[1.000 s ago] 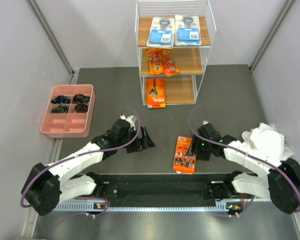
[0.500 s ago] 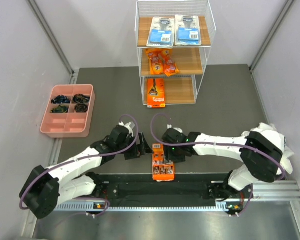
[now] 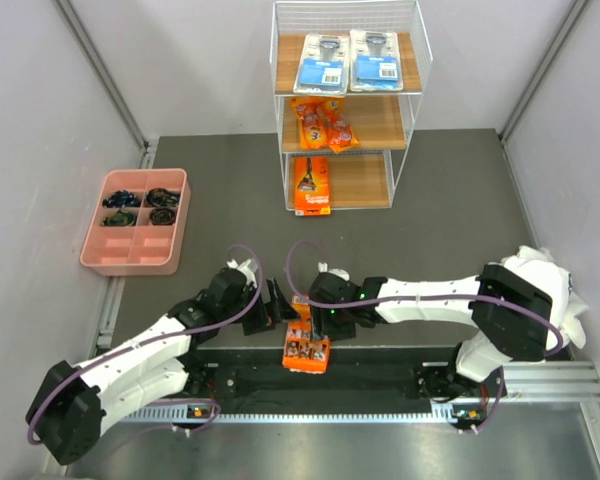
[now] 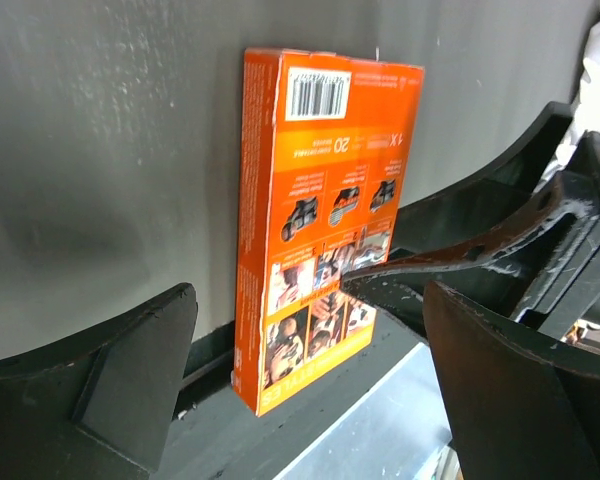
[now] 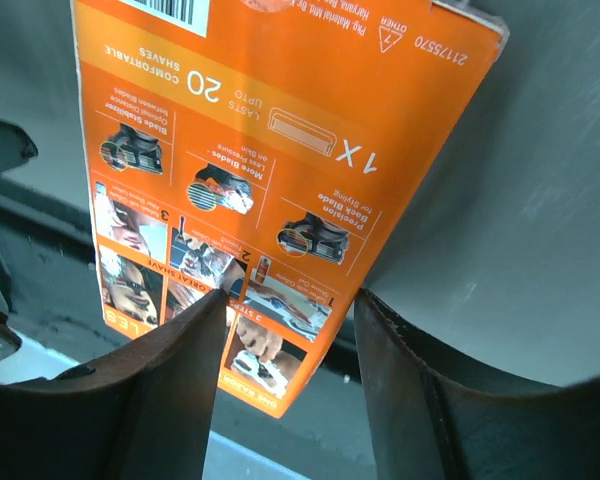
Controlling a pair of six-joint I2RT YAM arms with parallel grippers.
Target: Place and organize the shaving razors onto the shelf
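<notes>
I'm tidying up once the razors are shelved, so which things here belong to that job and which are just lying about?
Part of the job:
- orange card, under the right hand
- blister cards, orange pouches and orange-black box, already on the shelf

Just lying about:
- pink tray with small dark items

A pink compartment tray (image 3: 92, 250) was seen at the left edge of the dark grey table (image 3: 450, 200), partly overhanging it. Small dark items (image 3: 140, 205) were held in its four far compartments, while the near compartments were shown bare. A slotted metal rail (image 3: 310, 410) was laid along the near edge of the table. Plain pale walls (image 3: 40, 130) were set on the left, right and far sides.
</notes>
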